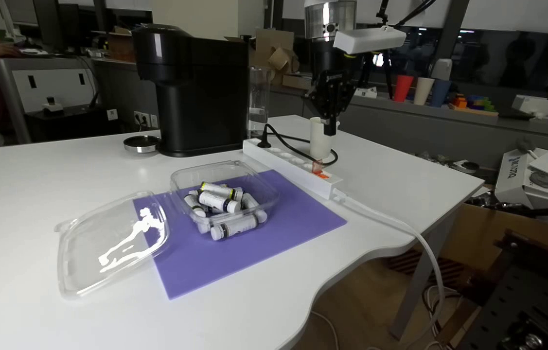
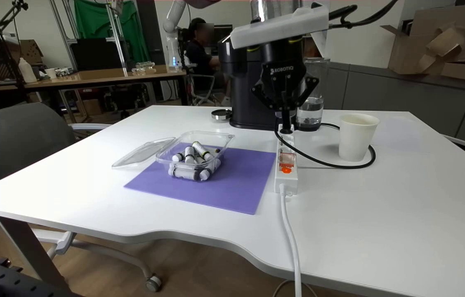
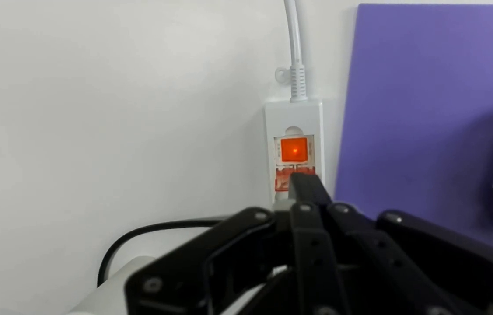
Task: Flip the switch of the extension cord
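Beside the purple mat (image 3: pixel 417 118): the white power strip (image 1: pixel 287 167) lies flat, long axis running toward its cable (image 3: pixel 293 35).
Black gripper (image 2: pixel 286 128): fingers together, nothing between them — hanging above the strip, apart from it.
Red-orange switch (image 3: pixel 294 150): in the strip's cable end, below the gripper; the wrist view shows it just beyond the fingertips, cableward.
Reddish clear cover (image 2: pixel 287 159): beside the switch — likely the thing to avoid.
Way in: probably down, any slide along that axis.

Jaws together above extension cord (image 1: pixel 289 169), orange switch (image 1: pixel 322 176), vials (image 1: pixel 219 201) in tub (image 1: pixel 261 183)
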### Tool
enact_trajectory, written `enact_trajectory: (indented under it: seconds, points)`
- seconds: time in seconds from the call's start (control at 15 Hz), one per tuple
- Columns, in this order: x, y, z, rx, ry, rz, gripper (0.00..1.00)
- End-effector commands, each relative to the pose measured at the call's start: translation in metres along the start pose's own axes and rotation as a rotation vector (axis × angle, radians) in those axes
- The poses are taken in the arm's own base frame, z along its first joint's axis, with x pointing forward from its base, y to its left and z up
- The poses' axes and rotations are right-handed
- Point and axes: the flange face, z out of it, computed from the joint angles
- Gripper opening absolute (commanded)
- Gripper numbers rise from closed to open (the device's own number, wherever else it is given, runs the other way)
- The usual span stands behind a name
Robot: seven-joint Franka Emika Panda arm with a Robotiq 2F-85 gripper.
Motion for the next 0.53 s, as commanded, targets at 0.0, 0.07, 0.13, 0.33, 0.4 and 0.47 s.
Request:
enact_trajectory:
  seconds: [0.0,0.07,0.13,0.33,0.4,0.47]
  points:
    - [-0.004,-0.006,-0.009,-0.022,0.026,-0.037,0.0]
    - [-0.005,-0.009,-0.008,-0.026,0.034,-0.063,0.0]
    - [-0.005,-0.011,-0.005,-0.036,0.048,-0.085,0.0]
    - [-0.005,-0.013,0.005,-0.039,0.093,-0.106,0.0]
    - [-0.006,-0.013,0.009,-0.036,0.1,-0.105,0.0]
    - [-0.006,-0.014,0.015,-0.031,0.102,-0.107,0.0]
